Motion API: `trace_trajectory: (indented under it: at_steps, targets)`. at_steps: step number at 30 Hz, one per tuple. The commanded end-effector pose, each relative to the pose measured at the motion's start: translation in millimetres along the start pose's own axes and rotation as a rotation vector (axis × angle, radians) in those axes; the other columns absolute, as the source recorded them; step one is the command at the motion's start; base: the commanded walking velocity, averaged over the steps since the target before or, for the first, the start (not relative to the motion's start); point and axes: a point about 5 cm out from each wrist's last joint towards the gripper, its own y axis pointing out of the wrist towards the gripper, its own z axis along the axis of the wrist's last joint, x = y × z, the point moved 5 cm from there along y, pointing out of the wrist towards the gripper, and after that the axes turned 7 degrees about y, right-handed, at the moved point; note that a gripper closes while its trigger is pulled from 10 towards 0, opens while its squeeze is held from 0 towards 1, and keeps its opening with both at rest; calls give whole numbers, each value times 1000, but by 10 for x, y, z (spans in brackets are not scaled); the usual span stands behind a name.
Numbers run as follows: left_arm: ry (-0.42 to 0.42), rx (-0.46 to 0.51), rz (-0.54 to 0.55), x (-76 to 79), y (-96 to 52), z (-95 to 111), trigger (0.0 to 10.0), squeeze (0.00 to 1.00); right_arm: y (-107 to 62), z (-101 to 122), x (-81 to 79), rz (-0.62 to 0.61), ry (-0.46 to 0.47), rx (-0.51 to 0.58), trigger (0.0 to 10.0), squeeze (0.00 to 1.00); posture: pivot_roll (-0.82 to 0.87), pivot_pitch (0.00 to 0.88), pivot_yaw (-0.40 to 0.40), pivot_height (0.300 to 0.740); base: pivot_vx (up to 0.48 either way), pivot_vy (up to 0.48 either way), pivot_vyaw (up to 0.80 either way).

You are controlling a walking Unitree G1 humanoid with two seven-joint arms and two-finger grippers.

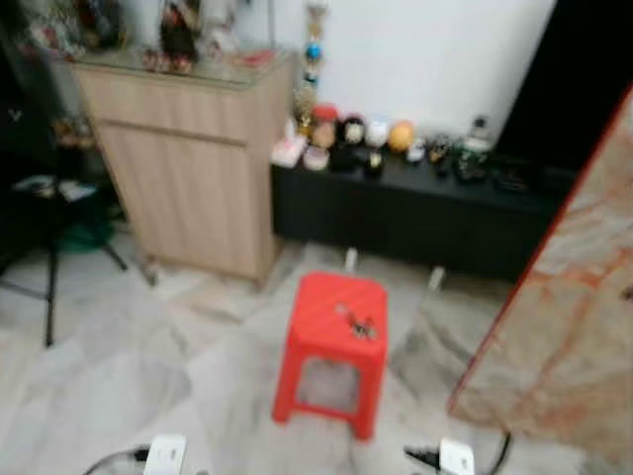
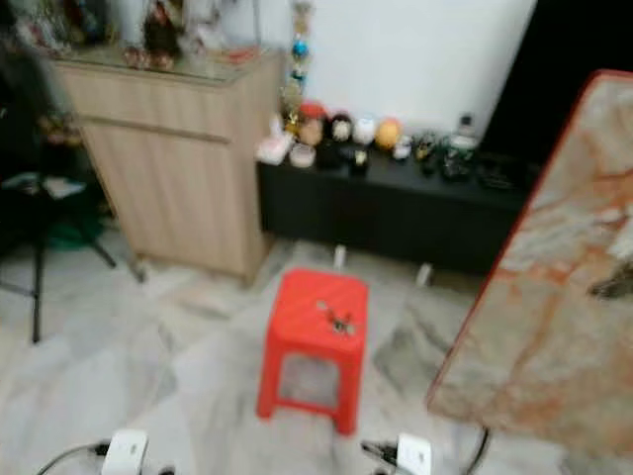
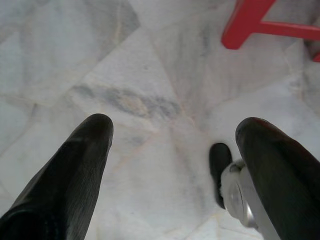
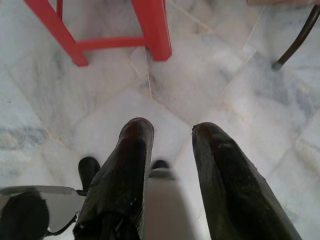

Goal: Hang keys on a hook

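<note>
The keys (image 1: 358, 324) lie on top of a small red stool (image 1: 334, 348) that stands on the pale marble floor (image 1: 119, 376). They look like a small dark bunch, too blurry to show more. Both hands hang well above the floor, on the near side of the stool and well apart from the keys. The left hand (image 3: 172, 132) is open, with its two black fingers (image 3: 82, 155) spread wide over the bare floor, and one red leg of the stool is just ahead of it. The right hand (image 4: 172, 135) has its fingers a little apart and holds nothing; the stool's red legs and crossbar are ahead of it too. Beyond the stool, far from both hands, stands a light wooden cabinet (image 1: 188, 158) beside a low black shelf (image 1: 415, 213) with little round figures (image 1: 351, 134) lined up on top. A big marble slab with a red edge (image 1: 564, 327) leans off to the right-hand side. No writing or labels can be read, as the pictures are too blurry.
</note>
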Motion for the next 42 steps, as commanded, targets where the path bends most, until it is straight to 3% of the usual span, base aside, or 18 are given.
trace_trajectory:
  at_steps: [1, 7, 22, 23, 24, 35, 36, 42]
  targets:
    - [-12, 12, -21, 94, 19, 68, 10000, 0, -4, 26, 96, -23, 7, 6, 10000, 0, 68, 0, -58, 740, 0, 480, 0]
    - [-16, 12, -19, 90, 19, 69, 10000, 0, -2, 33, 89, -20, 1, 7, 10000, 0, 72, 0, -63, 740, 0, 416, 0]
    - [-39, 36, -22, 104, 23, 116, 10000, 0, 0, 43, 88, -14, -7, 6, 10000, 0, 76, 0, -68, 740, 0, 0, 0]
    - [-39, 34, -22, 102, 23, 115, 10000, 0, 0, 46, 85, -13, -6, 7, 10000, 149, 76, 2, -68, 740, 0, 0, 0]
    - [-39, 33, -21, 99, 23, 113, 10000, 0, 0, 51, 82, -11, -4, 11, 10000, 1000, 76, 2, -68, 740, 0, 0, 0]
    - [-42, 26, -24, 103, 20, 93, 10000, 0, 0, 71, 94, -22, -24, 22, 10000, 1000, 78, 12, -67, 740, 0, 0, 0]
    - [-44, 27, -27, 107, 21, 96, 10000, 0, 1, 72, 95, -23, -27, 21, 10000, 0, 76, 12, -66, 740, 0, 0, 0]
    - [-52, 30, -32, 118, 23, 106, 10000, 0, 2, 75, 88, -18, -29, 20, 10000, 0, 77, 13, -68, 740, 0, 0, 0]
